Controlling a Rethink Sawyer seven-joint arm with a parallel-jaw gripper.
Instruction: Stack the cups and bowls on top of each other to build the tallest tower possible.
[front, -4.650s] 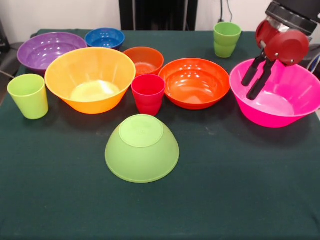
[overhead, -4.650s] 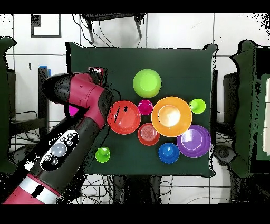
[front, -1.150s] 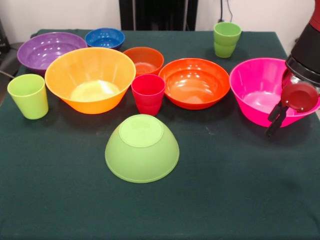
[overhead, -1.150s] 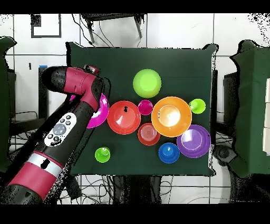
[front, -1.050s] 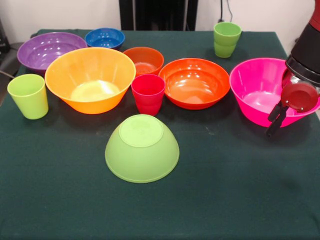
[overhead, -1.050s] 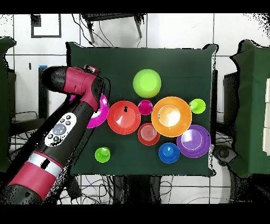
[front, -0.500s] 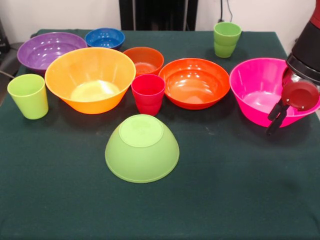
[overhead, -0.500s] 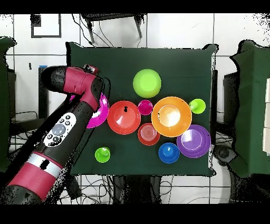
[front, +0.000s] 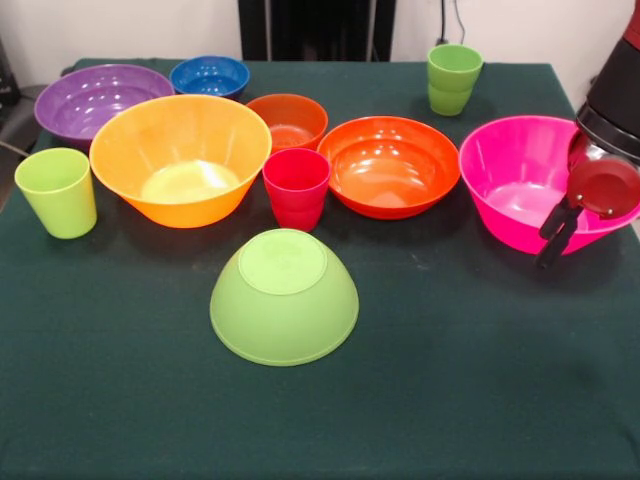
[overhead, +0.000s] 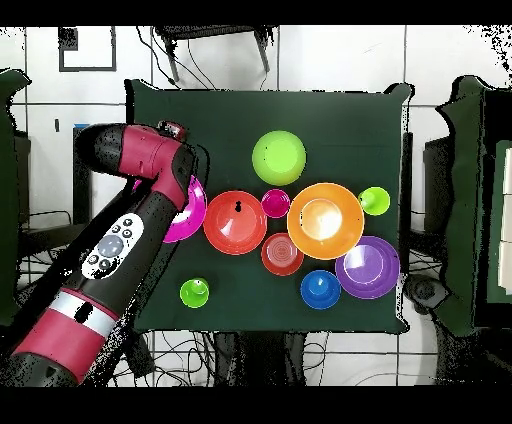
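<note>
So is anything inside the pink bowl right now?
The visible interior of the pink bowl looks empty. The end effector hangs over its near right rim and hides that part; overhead, the arm covers most of the bowl.

Overhead, the red and black arm (overhead: 130, 225) covers most of the large glossy pink plastic bowl (overhead: 190, 215). In front view, the frame's right edge clips that bowl's rim.

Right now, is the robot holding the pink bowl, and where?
No: the gripper sits at the pink bowl's front rim, but it is open.
</note>
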